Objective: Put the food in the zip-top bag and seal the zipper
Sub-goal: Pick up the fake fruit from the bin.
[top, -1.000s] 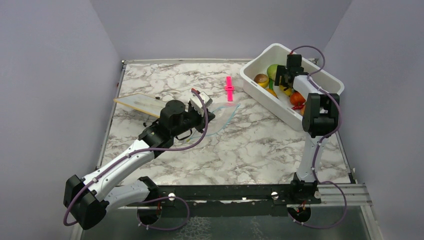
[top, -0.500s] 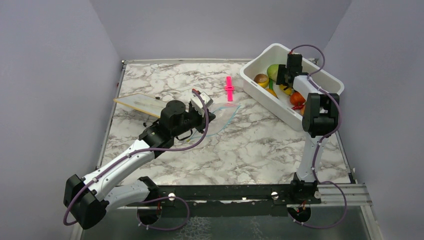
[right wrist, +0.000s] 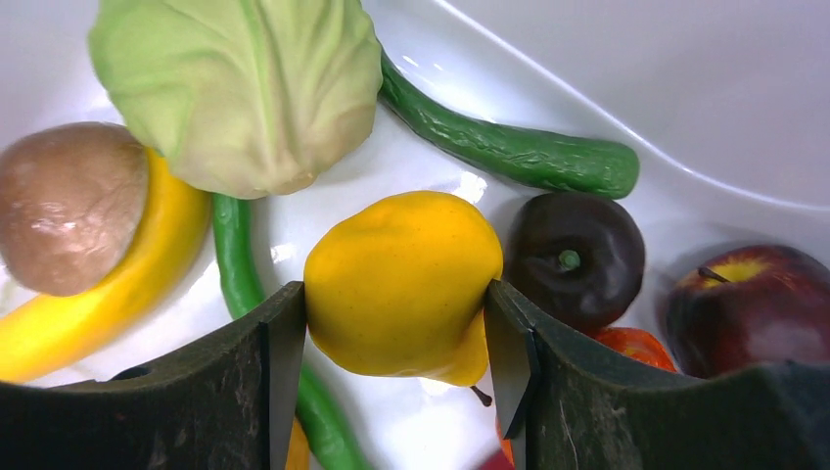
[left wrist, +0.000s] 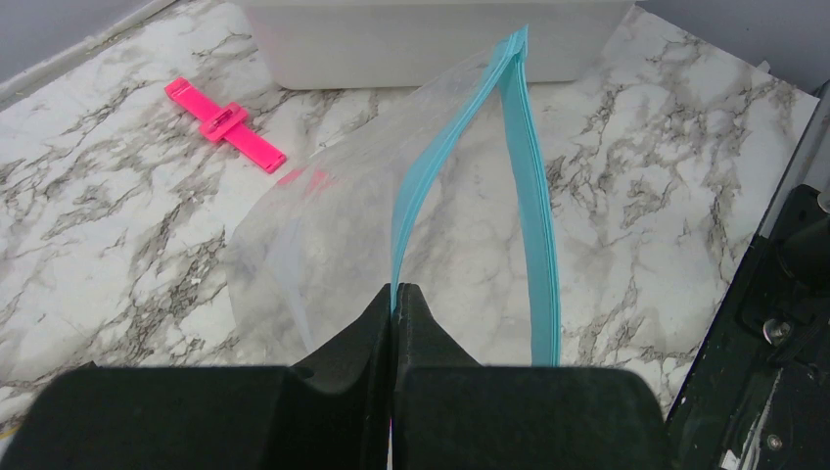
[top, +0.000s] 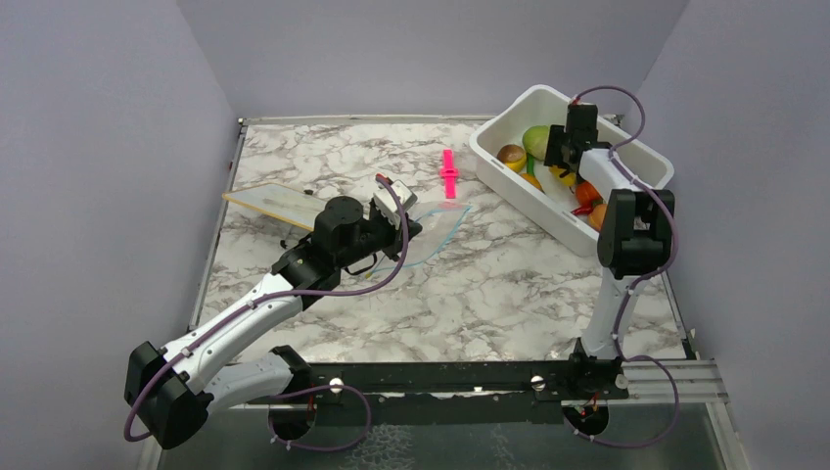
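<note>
**1. Left tool** (left wrist: pixel 393 302): fingers pressed together, pinching 1 lip of the zipper (left wrist: pixel 536 206) at its near end.

**2. Zip-top bag** (left wrist: pixel 313 225): clear pouch held up above the marble counter (left wrist: pixel 108 225), between the left tool and the white tub (left wrist: pixel 431 44). Its mouth gapes. The 2 blue lips stand apart near the tool and meet at the far corner, just short of the tub wall.

**3. Right tool** (right wrist: pixel 396 338): down inside the tub. Its 2 fingers (right wrist: pixel 279 372) press on opposite flanks of the yellow pear (right wrist: pixel 401 274), clamping it. Whether the pear is clear of the tub floor cannot be told.

**4. Other food, all in the tub:**
- 1 pale green cabbage (right wrist: pixel 240 88), just beyond the pear.
- 1 long green pod (right wrist: pixel 509 152) against the far wall.
- 1 second green pod (right wrist: pixel 233 250), running under the cabbage and past the pear.
- 1 dark plum (right wrist: pixel 577 255), touching the pear's side.
- 1 red apple (right wrist: pixel 744 304), beside the plum.
- 1 brown round piece (right wrist: pixel 69 206), resting on a banana (right wrist: pixel 127 294).
- 1 orange-red piece (right wrist: pixel 636 348), partly hidden behind a finger.

**5. Pink clip** (left wrist: pixel 227 122): flat on the counter, beyond the bag and left of the tub, touching neither.

**6. Pale board** (top: pixel 274 204): on the counter's left side, behind the left arm, well apart from the bag.
</note>
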You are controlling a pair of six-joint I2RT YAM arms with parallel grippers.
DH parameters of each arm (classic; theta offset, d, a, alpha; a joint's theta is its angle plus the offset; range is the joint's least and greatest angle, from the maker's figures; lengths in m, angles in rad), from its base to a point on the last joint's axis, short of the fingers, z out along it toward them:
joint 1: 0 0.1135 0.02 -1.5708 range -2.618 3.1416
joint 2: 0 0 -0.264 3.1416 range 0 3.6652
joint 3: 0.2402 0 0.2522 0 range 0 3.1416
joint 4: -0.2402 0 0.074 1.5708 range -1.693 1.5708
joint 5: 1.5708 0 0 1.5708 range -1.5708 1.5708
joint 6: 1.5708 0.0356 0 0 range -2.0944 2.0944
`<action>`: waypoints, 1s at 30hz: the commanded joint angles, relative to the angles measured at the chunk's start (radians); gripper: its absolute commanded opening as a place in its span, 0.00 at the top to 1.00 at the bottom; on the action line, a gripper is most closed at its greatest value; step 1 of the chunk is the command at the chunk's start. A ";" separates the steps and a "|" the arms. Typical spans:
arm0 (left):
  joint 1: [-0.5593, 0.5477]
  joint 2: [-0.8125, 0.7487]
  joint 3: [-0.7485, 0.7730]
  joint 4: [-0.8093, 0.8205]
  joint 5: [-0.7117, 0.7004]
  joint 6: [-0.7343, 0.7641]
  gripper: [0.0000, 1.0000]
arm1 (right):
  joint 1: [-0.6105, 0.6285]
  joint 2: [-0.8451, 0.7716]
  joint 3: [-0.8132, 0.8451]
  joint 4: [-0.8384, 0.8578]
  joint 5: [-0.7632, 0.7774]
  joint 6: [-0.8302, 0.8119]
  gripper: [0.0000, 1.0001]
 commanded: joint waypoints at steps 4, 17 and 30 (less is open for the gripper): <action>-0.006 -0.008 -0.011 0.029 0.016 -0.006 1.00 | -0.007 -0.148 -0.022 -0.064 -0.017 0.041 0.65; -0.007 0.000 -0.013 0.037 0.015 -0.017 1.00 | -0.005 -0.414 -0.117 -0.163 -0.135 0.118 0.70; -0.007 0.054 0.032 0.067 -0.004 -0.117 1.00 | 0.002 -0.750 -0.322 -0.098 -0.477 0.204 0.74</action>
